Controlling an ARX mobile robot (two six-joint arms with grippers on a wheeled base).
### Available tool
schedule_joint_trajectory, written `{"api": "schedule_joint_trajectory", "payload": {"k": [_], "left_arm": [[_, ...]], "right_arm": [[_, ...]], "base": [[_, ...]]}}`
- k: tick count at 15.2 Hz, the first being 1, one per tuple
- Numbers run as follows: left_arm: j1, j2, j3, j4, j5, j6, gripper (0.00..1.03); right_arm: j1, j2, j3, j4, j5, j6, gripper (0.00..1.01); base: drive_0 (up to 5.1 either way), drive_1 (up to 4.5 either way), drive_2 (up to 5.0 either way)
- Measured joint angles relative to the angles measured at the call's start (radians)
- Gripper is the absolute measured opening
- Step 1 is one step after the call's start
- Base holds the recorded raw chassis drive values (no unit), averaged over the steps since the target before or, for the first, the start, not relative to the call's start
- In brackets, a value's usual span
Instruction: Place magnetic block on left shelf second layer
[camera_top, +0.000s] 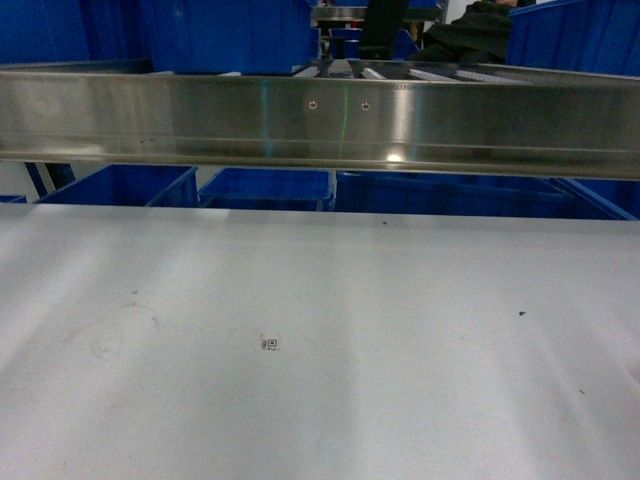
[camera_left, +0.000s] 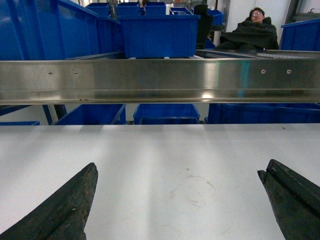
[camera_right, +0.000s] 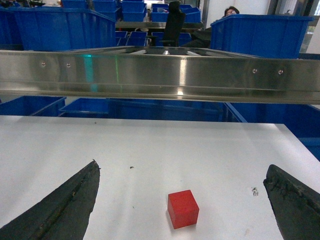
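Observation:
The magnetic block (camera_right: 182, 208), a small red cube, lies on the white tabletop (camera_right: 150, 150) in the right wrist view. My right gripper (camera_right: 182, 166) is open, with its dark fingers (camera_right: 70, 205) wide on either side of the block and not touching it. My left gripper (camera_left: 179, 167) is open over bare tabletop with nothing between its fingers (camera_left: 70, 200). Above the table runs a shiny steel level with roller rails (camera_top: 440, 74), the shelf second layer, bearing a large blue crate (camera_left: 45, 30) at its left. The head view shows neither gripper nor the block.
A steel beam (camera_top: 320, 120) spans the table's far side at low height. Blue crates (camera_top: 265, 188) stand below and behind it, and another (camera_right: 257, 35) sits on the right of the rollers. A person (camera_left: 255, 30) sits far back. A small code sticker (camera_top: 270, 343) marks the tabletop.

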Motion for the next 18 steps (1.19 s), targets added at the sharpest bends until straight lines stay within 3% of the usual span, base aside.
{"api": "schedule_joint_trajectory", "payload": {"k": [10, 12, 13, 14, 15, 16, 18], "left_arm": [[0.000, 0.000, 0.000, 0.000, 0.000, 0.000, 0.98], [0.000, 0.000, 0.000, 0.001, 0.000, 0.000, 0.98], [0.000, 0.000, 0.000, 0.000, 0.000, 0.000, 0.98], [0.000, 0.000, 0.000, 0.000, 0.000, 0.000, 0.98], [0.000, 0.000, 0.000, 0.000, 0.000, 0.000, 0.98], [0.000, 0.000, 0.000, 0.000, 0.000, 0.000, 0.98], [0.000, 0.000, 0.000, 0.000, 0.000, 0.000, 0.98]], "right_arm": [[-0.006, 0.006, 0.000, 0.002, -0.013, 0.005, 0.98], [-0.163, 0.319, 0.011, 0.234, -0.193, 0.073, 0.98], [-0.193, 0.579, 0.053, 0.404, -0.241, 0.121, 0.98], [-0.168, 0.780, 0.134, 0.523, -0.230, 0.156, 0.98], [-0.127, 1.094, 0.331, 0.677, -0.192, 0.186, 0.98], [-0.095, 1.302, 0.465, 0.695, -0.145, 0.181, 0.98], [-0.056, 1.542, 0.586, 0.620, -0.079, 0.110, 0.98]], "base": [[0.0, 0.00, 0.0], [0.0, 0.00, 0.0], [0.0, 0.00, 0.0], [0.0, 0.00, 0.0], [0.0, 0.00, 0.0], [0.0, 0.00, 0.0], [0.0, 0.00, 0.0]]}}
